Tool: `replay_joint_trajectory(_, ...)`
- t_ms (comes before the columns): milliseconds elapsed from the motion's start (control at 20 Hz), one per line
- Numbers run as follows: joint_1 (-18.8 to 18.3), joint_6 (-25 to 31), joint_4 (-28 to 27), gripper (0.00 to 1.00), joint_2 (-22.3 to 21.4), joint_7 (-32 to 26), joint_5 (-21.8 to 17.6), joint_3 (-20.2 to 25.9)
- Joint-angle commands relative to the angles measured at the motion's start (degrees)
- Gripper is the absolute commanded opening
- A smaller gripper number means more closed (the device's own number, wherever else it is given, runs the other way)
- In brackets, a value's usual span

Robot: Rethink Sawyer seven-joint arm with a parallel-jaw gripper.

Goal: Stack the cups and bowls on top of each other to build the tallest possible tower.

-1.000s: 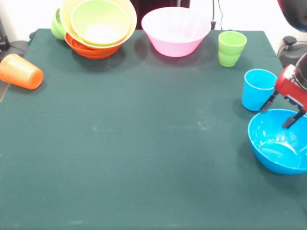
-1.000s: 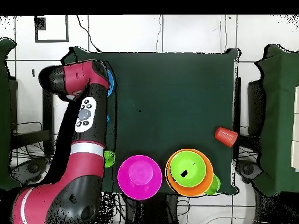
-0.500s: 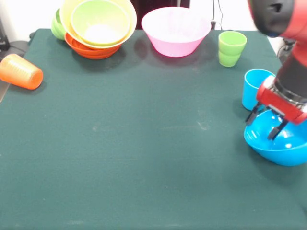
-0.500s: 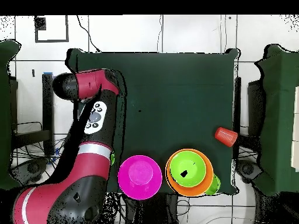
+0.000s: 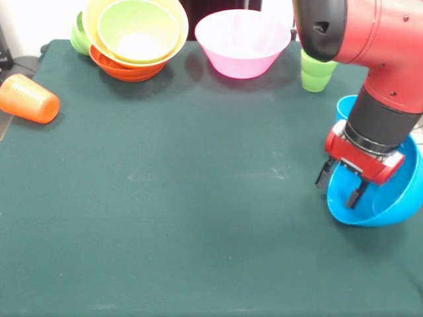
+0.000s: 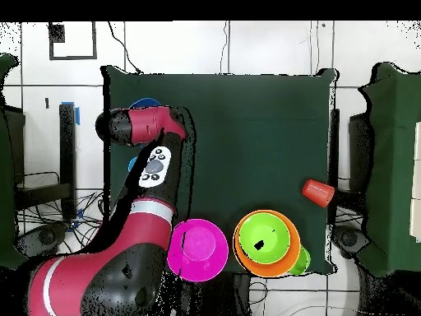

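My gripper [image 5: 340,185] is open and straddles the left rim of the blue bowl [image 5: 390,198], one finger outside and one inside. The bowl is tipped up on its side at the table's right edge. A light blue cup [image 5: 344,109] peeks out behind the arm, and a lime green cup [image 5: 316,76] stands beyond it. The pink bowl [image 5: 242,43] sits at the far middle. A pile of nested bowls [image 5: 135,36] stands far left: lime green in pale orange in red-orange. An orange cup [image 5: 30,99] lies on its side at the left.
A small green cup [image 5: 79,36] leans behind the pile. From overhead the arm [image 6: 148,136] hides the gripper, with a sliver of the blue bowl [image 6: 146,104] showing. The pink bowl [image 6: 197,249], the pile [image 6: 265,240] and the orange cup [image 6: 317,192] also appear there. Dark green cloth [image 5: 198,198] covers the table.
The gripper has moved left and toward the table's near side. The blue bowl has slid left with it and tipped from flat onto its side. The arm now covers most of the light blue cup.
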Motion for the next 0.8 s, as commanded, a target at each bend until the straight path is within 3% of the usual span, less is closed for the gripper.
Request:
replay_joint_trajectory(50,-0.79,-0.72,4.72,1.00,0.40,-4.24,-2.86,8.20)
replay_joint_trajectory(600,-1.13,-0.07,4.22,1.00,0.43,-4.31,-2.98,8.50)
replay_joint_trajectory(800,-0.65,4.31,3.22,1.00,-0.33,-4.20,-2.63,7.83)
